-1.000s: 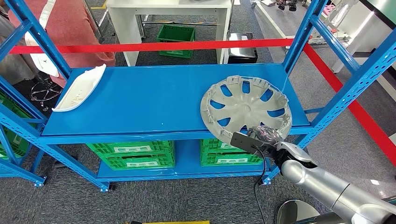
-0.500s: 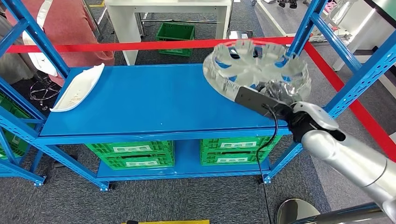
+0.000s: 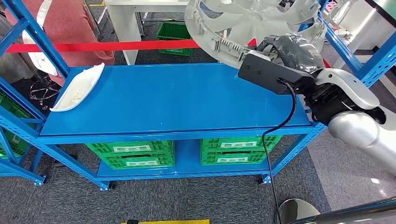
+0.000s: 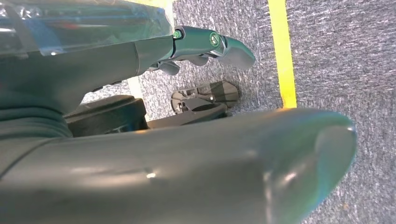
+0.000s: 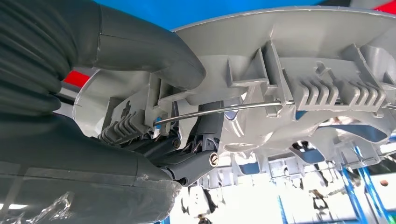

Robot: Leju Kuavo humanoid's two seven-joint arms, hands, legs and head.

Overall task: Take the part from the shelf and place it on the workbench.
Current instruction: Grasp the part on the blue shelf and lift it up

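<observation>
Grey plastic wheel cover is already off the blue shelf, grasped at its rim by the right hand at five o'clock, while the workbench placement remains.

text: none legible | labels on green crates: white, too small to read

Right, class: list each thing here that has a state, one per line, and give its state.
Wheel cover: lifted off the shelf, held by its rim.
Right hand: gripping the wheel cover.
Left hand: holding nothing, over the carpet.
White panel: lying on the shelf's left end.
Green crates: stored on the lower shelf.
</observation>
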